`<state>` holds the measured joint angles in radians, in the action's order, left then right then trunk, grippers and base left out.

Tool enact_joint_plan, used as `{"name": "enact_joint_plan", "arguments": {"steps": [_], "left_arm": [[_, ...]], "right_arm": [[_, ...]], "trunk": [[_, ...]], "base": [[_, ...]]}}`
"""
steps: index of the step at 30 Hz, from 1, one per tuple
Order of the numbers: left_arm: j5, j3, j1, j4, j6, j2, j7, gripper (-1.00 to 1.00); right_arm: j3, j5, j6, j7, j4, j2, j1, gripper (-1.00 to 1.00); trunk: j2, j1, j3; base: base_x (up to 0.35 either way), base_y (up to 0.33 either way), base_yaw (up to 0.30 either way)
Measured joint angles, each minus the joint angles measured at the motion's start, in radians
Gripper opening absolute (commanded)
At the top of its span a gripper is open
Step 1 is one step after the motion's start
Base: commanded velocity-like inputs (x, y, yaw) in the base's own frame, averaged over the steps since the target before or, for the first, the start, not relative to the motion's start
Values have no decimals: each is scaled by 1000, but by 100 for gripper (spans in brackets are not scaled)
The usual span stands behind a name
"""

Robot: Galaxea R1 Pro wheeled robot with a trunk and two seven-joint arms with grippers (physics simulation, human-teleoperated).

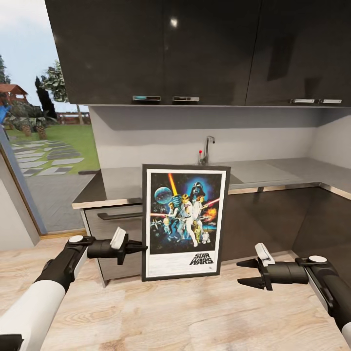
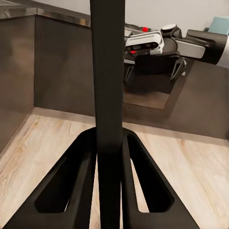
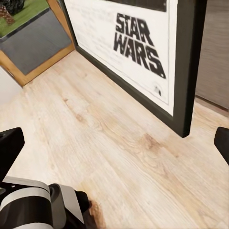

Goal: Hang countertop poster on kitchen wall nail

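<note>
Both arms reach forward low over the pale wooden floor [image 1: 185, 312], with the poster [image 1: 184, 222] upright between them. Held off the surface [image 1: 273, 173], it hangs in front of the dark lower cabinets [image 1: 273, 219], its bottom edge apparently just above the floor.

On the left, the left gripper [image 1: 139, 247] is clamped on the poster's left frame edge; the left wrist view shows its fingers [image 2: 71, 186] pressed to either side of the thin black frame, a sensible one-sided hold that keeps the picture face clear. To the right, the right gripper [image 1: 247, 273] is spread wide and holds nothing, standing apart from the poster, perhaps ready to steady it.

Farther off, the grey surface carries a chrome tap [image 1: 207, 148] under glossy dark upper cabinets [image 1: 195, 48]. Far left, a glass door [image 1: 44, 146] opens onto a garden.
</note>
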<state>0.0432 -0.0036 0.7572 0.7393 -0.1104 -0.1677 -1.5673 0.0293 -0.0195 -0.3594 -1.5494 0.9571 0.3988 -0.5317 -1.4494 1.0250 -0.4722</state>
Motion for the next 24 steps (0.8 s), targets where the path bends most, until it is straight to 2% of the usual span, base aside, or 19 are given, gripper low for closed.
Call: {"name": "enact_joint_plan", "arguments": {"steps": [4, 10, 24], "left_arm": [[-2, -18, 0, -1, 3, 1, -1, -100], [-1, -24, 0, 0, 4, 2, -1, -100], [-1, -35, 0, 5, 4, 33, -2, -100]], "right_arm": [[0, 0, 0, 0, 0, -1, 0, 100], [-1, 0, 0, 1, -5, -2, 0, 100], [-2, 0, 2, 2, -12, -3, 0, 100]], "trunk": [[0, 0, 0], [0, 0, 0], [0, 0, 0]], "base": [[0, 0, 0], [0, 0, 0], [0, 0, 0]]}}
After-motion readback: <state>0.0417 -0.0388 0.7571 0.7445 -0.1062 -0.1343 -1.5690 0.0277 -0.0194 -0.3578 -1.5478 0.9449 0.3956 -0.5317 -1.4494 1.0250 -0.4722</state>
